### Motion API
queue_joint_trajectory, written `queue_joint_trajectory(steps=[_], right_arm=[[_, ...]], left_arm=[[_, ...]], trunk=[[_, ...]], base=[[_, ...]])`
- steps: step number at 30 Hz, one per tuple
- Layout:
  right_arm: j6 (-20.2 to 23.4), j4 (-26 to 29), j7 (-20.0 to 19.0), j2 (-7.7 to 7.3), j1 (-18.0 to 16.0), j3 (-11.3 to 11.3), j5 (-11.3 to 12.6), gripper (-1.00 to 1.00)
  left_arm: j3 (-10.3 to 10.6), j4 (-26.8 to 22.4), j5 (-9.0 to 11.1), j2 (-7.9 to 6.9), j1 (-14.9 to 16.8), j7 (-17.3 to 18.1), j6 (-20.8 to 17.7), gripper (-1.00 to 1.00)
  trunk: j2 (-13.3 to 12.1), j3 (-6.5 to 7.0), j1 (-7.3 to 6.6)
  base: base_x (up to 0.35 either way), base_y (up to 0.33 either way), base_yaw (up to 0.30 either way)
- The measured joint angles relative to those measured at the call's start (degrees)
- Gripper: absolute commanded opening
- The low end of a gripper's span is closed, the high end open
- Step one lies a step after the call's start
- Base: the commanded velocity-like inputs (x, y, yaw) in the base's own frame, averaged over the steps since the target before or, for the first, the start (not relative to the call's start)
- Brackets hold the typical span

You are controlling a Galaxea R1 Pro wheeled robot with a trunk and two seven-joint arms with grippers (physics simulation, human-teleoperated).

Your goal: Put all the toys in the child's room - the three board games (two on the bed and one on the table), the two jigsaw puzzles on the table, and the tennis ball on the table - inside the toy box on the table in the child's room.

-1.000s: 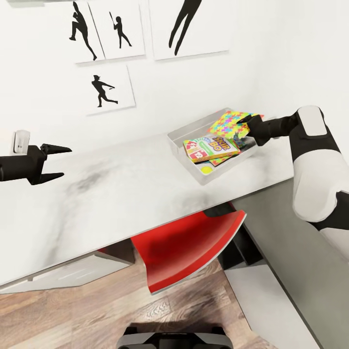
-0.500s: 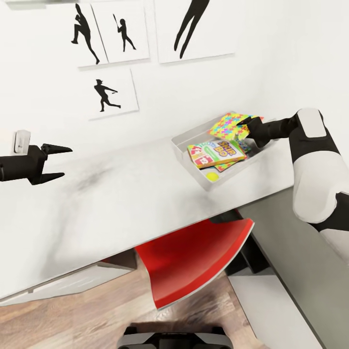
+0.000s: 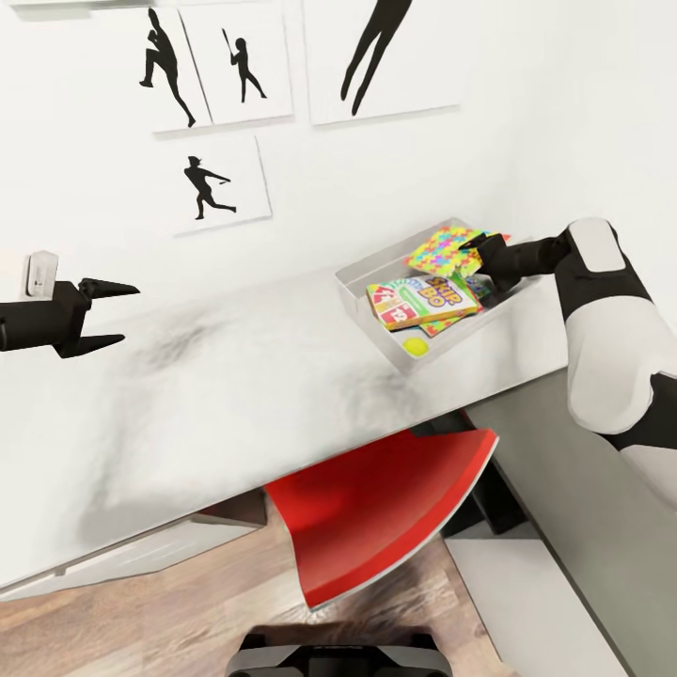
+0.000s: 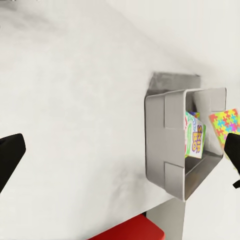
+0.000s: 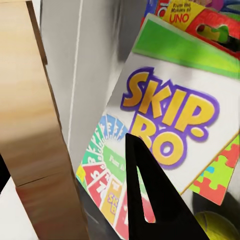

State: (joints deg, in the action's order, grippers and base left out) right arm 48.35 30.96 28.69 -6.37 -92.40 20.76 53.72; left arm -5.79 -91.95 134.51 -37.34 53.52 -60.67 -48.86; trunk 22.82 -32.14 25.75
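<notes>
Down at the near edge, a red chair (image 3: 376, 508) is tucked under the table (image 3: 235, 395), whose white top runs wide across the head view. Out over the left end, the left gripper (image 3: 105, 315) hangs above the bare tabletop with its two black fingers spread wide and nothing between them. Further along to the right sits the toy box (image 3: 376, 315), the grey bin against the wall, and it is filling up: the tennis ball (image 3: 414, 346) lies in its near corner, the Skip-Bo board game (image 3: 423, 299) lies flat on top of another puzzle-patterned box, just beside the ball. Over the far side of the bin, the right gripper (image 3: 475, 252) has its fingers clamped on the edge of the jigsaw puzzle (image 3: 444, 248), that bright yellow, pink, blue and green square, tilted above the bin's far side. The right wrist view looks straight down past a black fingertip onto the Skip-Bo lid. Behind it all, black silhouette pictures (image 3: 226, 179) hang on the white wall.
</notes>
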Motion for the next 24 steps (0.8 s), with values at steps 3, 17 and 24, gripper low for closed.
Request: queue_joint_trajectory(steps=[3,17,24], right_arm=[[-0.67,-0.34,-0.01,-0.1,0.19,0.02,0.01,-1.0],[-1.31,-0.53,-0.04,-1.63,1.48,1.56,0.28,-1.0],[-1.34,-0.51,-0.04,-2.42,1.5,1.71,0.37,-1.0]], left_arm=[[-0.02,-0.01,0.0,-0.01,0.0,0.0,-0.03,1.0],[0.08,-0.03,-0.01,0.06,0.15,0.14,0.0,1.0],[0.1,-0.03,0.0,0.6,0.31,0.12,0.01,1.0]], trunk=[[0.0,0.0,0.0],[0.0,0.0,0.0],[0.0,0.0,0.0]], base=[[0.044,0.125,0.0],[0.048,0.128,0.0],[0.006,0.016,0.0]])
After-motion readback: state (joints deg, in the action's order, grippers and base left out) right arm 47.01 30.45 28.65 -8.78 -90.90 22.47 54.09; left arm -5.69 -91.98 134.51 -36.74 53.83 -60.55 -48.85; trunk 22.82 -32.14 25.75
